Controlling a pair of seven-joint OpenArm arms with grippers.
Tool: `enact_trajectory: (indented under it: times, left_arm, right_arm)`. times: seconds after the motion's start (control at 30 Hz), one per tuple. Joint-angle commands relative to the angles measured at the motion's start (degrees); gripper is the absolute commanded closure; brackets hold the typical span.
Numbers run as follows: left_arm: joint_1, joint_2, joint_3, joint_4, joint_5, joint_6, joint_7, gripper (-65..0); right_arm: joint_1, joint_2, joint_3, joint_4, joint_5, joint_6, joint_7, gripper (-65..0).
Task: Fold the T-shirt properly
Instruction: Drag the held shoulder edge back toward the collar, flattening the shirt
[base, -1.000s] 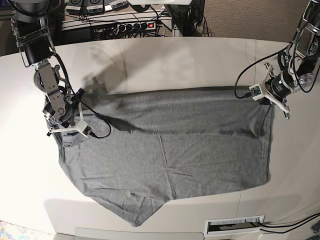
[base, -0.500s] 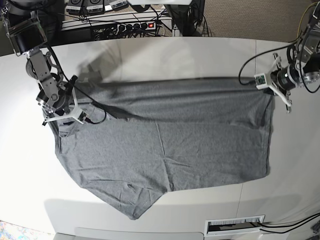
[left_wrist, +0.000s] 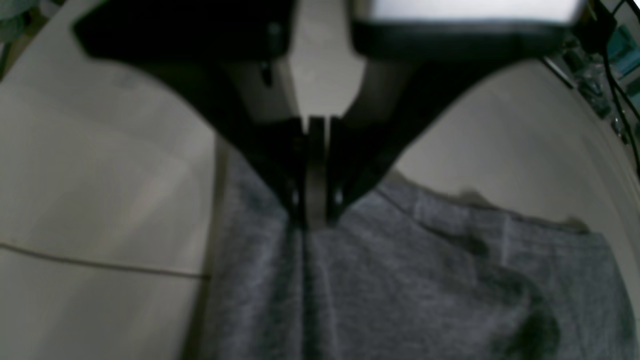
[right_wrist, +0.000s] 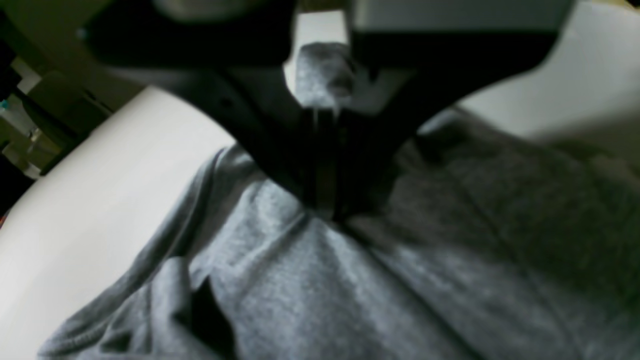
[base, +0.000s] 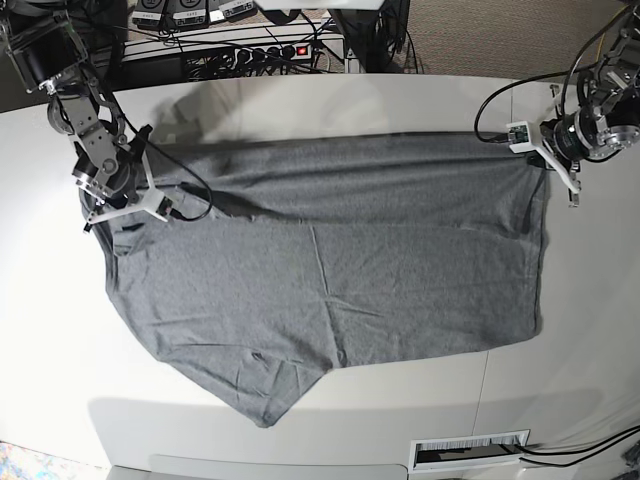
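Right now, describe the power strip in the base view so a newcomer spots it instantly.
Start at the white table with the grey T-shirt spread on it, then look just past its far edge, near the top centre. The power strip lies there among cables, a dark bar of sockets; its lit red switch sets it apart from the gear around it.

A wide off-white table (base: 330, 100) fills the base view, with a faint seam running down its right part at about 3 o'clock. At 12 o'clock, beyond its far edge, a black power strip (base: 262, 52) with a lit red switch lies among tangled cables. A white slotted vent (base: 468, 450) sits at about 5 o'clock near the front edge.
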Motion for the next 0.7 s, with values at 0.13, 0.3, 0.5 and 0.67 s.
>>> enact_trajectory:
  times: [0.13, 0.3, 0.5, 0.67]
  left_arm:
    - [3.52, -4.48, 0.20, 0.92, 1.99, -3.02, 3.56, 0.0]
    - [5.95, -5.49, 0.20, 3.72, 1.99, -2.80, 3.98, 0.0]
    - [6.49, -5.51, 0.20, 4.52, 2.45, -2.86, 4.02, 0.0]
    - [6.51, -6.08, 0.20, 4.52, 2.60, -2.93, 3.98, 0.0]
  right_arm:
    - [-2.62, 1.95, -0.09, 0.07, 1.64, 1.46, -2.97, 0.0]
    - [-3.87, 1.97, -0.09, 1.42, 1.68, 1.46, -3.15, 0.0]
    - [-7.52, 1.97, -0.09, 3.43, 1.66, 1.46, -3.32, 0.0]
    - [-9.81, 1.97, -0.02, 4.74, 1.64, 1.46, -3.45, 0.0]
